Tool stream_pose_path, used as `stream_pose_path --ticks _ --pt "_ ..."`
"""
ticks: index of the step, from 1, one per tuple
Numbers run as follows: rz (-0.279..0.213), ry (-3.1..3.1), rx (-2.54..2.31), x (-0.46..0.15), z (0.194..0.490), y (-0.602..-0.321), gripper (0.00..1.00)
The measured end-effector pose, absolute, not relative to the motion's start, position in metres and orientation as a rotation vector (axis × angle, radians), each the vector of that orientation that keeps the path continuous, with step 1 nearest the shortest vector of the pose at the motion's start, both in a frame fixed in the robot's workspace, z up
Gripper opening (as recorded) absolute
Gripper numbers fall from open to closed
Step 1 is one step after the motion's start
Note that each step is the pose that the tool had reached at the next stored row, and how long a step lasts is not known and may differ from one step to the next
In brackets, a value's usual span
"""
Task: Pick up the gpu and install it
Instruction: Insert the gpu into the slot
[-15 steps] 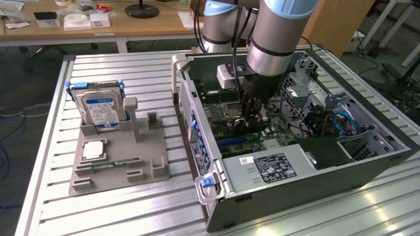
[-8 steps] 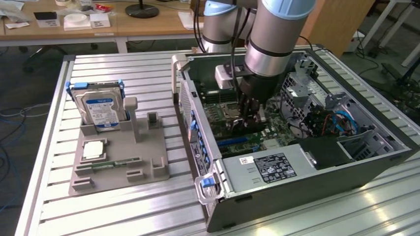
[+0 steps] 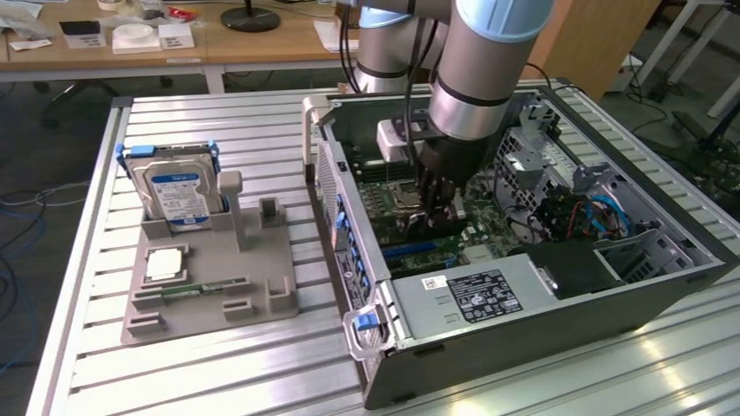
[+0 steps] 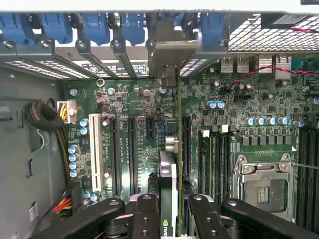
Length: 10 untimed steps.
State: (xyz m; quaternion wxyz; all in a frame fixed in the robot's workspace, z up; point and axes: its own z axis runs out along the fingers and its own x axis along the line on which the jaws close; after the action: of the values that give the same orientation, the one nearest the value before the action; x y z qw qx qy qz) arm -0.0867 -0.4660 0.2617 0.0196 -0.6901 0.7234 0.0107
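My gripper (image 3: 439,208) reaches down into the open computer case (image 3: 521,303), shut on the gpu (image 3: 431,232). In the wrist view the gpu (image 4: 167,174) appears edge-on as a thin dark card clamped between the two black fingers (image 4: 147,211), with my gripper (image 4: 174,216) centred on it. The card's metal bracket (image 4: 172,55) lies against the case's rear slot openings. The card stands upright over the motherboard (image 4: 239,99), in line with a long black expansion slot (image 4: 185,144). Whether it is seated in the slot I cannot tell.
A white slot (image 4: 94,159) and black slots (image 4: 132,149) lie beside the card, with the CPU socket (image 4: 264,186) on its other side. On the exterior view's left a grey fixture (image 3: 266,260) holds a hard drive (image 3: 173,186) and a green memory stick (image 3: 208,289).
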Motion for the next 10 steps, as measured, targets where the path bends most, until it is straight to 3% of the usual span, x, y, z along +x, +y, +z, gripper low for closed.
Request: stream_pose_path --ticks 10 --pt "0.033 2.244 -2.141 -0.0880 0.2601 -0.4660 0.27"
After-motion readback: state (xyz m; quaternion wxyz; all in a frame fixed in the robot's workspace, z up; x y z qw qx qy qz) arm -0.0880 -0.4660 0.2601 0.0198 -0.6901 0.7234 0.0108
